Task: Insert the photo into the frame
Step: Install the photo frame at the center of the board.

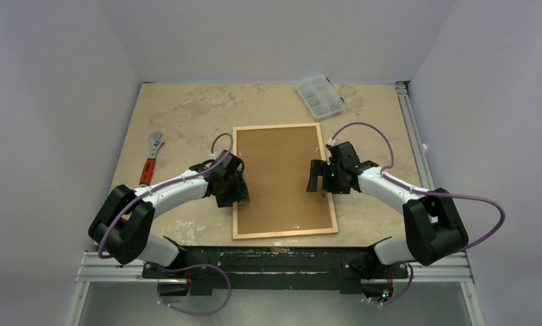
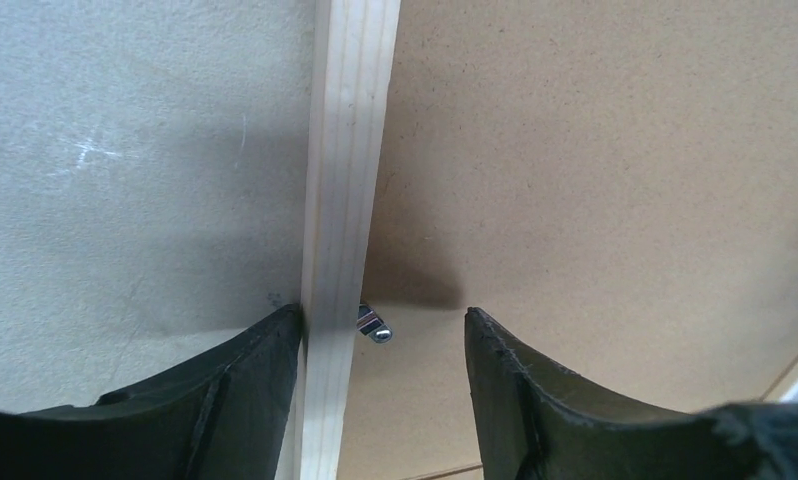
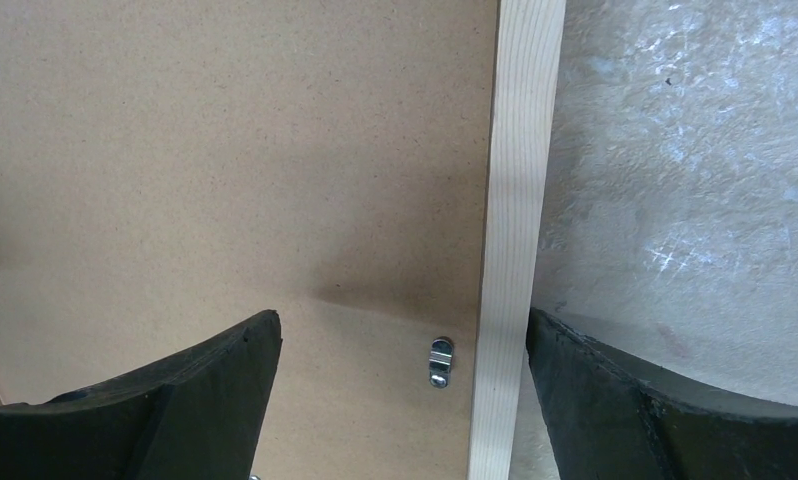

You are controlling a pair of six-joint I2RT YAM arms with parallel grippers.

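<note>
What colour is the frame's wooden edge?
Pale natural wood, faintly grained; the frame shows best in the right wrist view.

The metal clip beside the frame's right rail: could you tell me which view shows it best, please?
Right wrist view: the clip shows whole, beside the frame rail. Left wrist shows only a different clip; overhead it is too small.

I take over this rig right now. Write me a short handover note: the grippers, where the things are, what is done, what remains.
Left gripper: open, astride the left rail of the frame, by a metal clip.
Right gripper: open, astride the right rail, by a second clip.
Frame: flat on the table, back up, brown backing board in it.
Photo: not in view; perhaps under the board, cannot tell.
Done: nothing visible. Left: lift the board, insert the photo, close the back.
</note>
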